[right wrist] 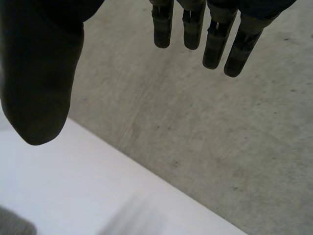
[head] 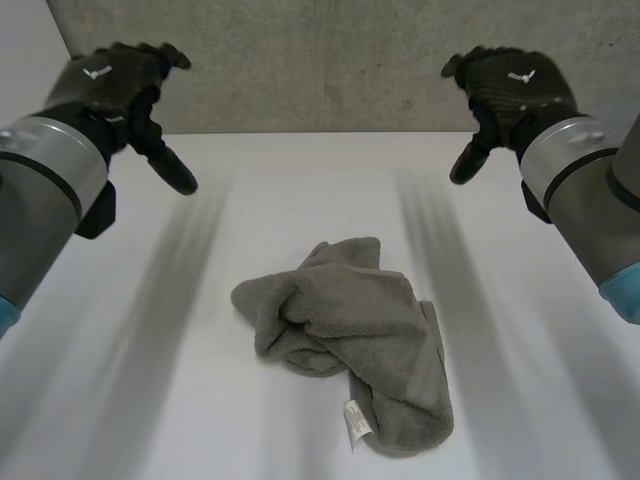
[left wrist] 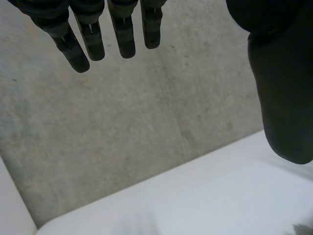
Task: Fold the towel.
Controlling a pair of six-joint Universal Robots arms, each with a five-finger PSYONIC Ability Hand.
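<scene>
Head view first: plain white desk [head: 150, 380] running back to a rough grey concrete-looking wall [head: 330, 60]; the grey towel [head: 345, 335] sits crumpled in a loose heap around the middle of the desk, on the near side, with a small white label [head: 357, 420] poking out at its near edge. The left hand [head: 120, 85] and right hand [head: 510, 90] hang up in the air at either side, well apart from the towel and touching nothing.

Left wrist view: fingers [left wrist: 122, 34] straight and spread from the thumb [left wrist: 286, 98], so that hand is wide and holding nothing; beyond them it's the speckled grey wall, then the desk's white far edge below it.

Right wrist view: same deal, its fingers straight, thumb out wide, nothing held; wall behind, white desk under it, and a grey scrap of towel peeking in on the thumb's side.
</scene>
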